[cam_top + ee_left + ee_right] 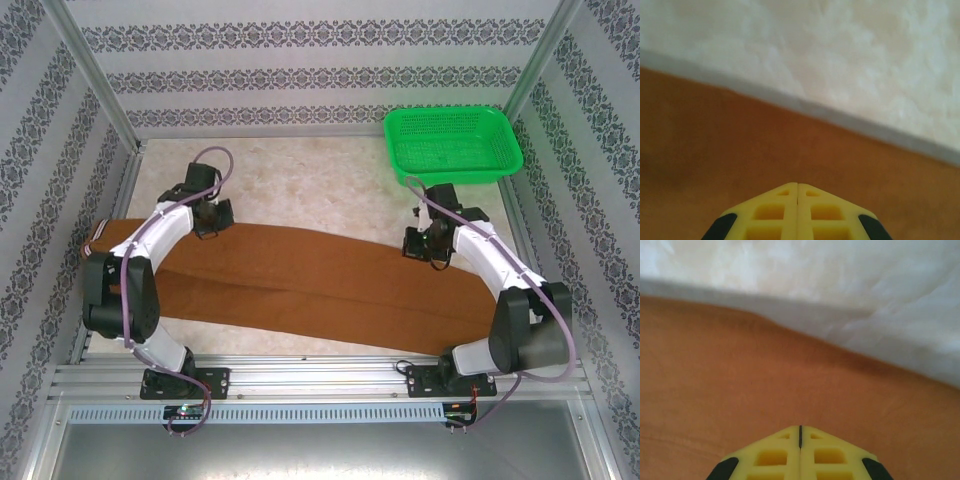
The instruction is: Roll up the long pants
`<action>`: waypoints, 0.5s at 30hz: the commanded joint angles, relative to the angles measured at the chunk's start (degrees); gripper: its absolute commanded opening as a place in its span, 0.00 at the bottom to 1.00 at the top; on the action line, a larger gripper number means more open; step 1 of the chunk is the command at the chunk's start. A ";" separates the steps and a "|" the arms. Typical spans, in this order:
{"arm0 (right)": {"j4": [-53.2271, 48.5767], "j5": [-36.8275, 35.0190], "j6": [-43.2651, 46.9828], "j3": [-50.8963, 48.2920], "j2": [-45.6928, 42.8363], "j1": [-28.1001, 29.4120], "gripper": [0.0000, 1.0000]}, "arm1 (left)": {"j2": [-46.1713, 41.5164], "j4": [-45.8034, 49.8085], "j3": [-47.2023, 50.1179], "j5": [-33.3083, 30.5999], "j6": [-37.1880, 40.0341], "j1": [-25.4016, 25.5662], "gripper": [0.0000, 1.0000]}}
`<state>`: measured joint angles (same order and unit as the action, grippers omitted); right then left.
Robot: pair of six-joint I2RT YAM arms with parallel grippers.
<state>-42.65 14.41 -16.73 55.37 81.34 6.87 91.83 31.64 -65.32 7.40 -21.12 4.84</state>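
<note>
Top external view: the left arm rises from its base at the near-left of the desk (300,185), bends at a dark elbow over the left edge and sends its white forearm toward the far side. The left gripper (212,222) points down at the far hem of the long pants (300,275), close to their left end. The right arm mirrors it, with its elbow near the right edge and its forearm angled inward. The right gripper (425,250) is down at the same far hem, toward the right end of the cloth.

In the left wrist view, the yellow fingers of the left gripper (797,186) are pressed together with only a thin seam between them. They sit low over the long pants (715,150), just short of the line where cloth meets the desk (840,50). The right wrist view shows the right gripper (800,428) pressed together the same way above the long pants (715,365), with the pale desk (815,270) beyond. No cloth can be seen caught between either pair.

The long pants lie flat in a long band from the left edge to the near-right, a faint line running along their length. A green basket (452,148) stands at the far-right corner, well apart from them. Patterned wall panels (300,60) close in three sides, and a metal rail (320,378) runs along the near edge
</note>
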 commanded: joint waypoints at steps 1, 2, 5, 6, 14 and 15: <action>-2.26 2.77 -2.01 -2.75 1.39 0.42 0.00 | -2.71 3.06 3.00 7.47 2.36 0.27 0.00; -2.09 2.90 -2.44 -3.31 2.18 0.42 0.00 | -2.92 3.27 3.77 8.32 2.21 0.85 0.00; -2.00 1.52 -4.15 -3.66 5.04 0.26 0.00 | -2.19 2.57 5.99 10.52 1.70 3.25 0.00; -1.89 1.23 -4.73 -3.76 5.87 -0.10 0.00 | -1.62 2.45 6.45 11.55 1.53 3.79 0.00; 0.49 1.78 -12.13 -4.01 14.46 -6.08 0.00 | 1.28 1.56 9.90 10.45 -0.41 5.06 0.00; 1.36 2.44 -13.02 -4.24 15.31 -6.67 0.00 | 1.61 1.56 10.04 9.64 -0.99 5.08 0.00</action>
<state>-42.83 15.81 -25.36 52.31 94.70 1.83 92.49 32.77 -56.12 17.89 -20.82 9.76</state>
